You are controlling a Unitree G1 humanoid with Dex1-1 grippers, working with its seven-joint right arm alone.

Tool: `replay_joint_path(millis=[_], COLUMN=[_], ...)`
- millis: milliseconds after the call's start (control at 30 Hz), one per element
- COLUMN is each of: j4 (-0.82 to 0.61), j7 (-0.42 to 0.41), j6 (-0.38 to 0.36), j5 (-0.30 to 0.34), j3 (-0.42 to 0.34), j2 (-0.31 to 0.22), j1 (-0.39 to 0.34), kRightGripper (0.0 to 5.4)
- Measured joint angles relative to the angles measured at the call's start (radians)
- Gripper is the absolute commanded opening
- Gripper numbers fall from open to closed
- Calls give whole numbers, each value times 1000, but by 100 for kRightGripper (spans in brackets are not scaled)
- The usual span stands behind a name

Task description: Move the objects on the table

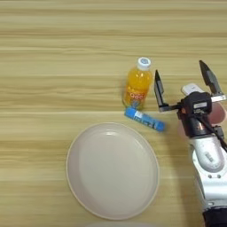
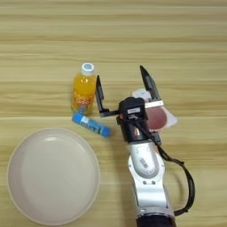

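Standing beside the bottle with fingers spread wide and empty, the right gripper is, I judge, too far to one side to straddle it squarely.

The orange-drink bottle carries a label; its print cannot be read.

One of the non-task things in view: a small blue tube with a white label band, lying flat on the wood, long axis running from ten o'clock to four o'clock. Sits near the middle of the scene. Label print too small to read.
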Motion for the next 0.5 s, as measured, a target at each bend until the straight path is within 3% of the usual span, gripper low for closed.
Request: replay_joint_path(millis=[500], j4=[14], j7=[2], j6=[0], j5=[1], j3=[5], j2=[-1], j1=[0], kRightGripper=[538])
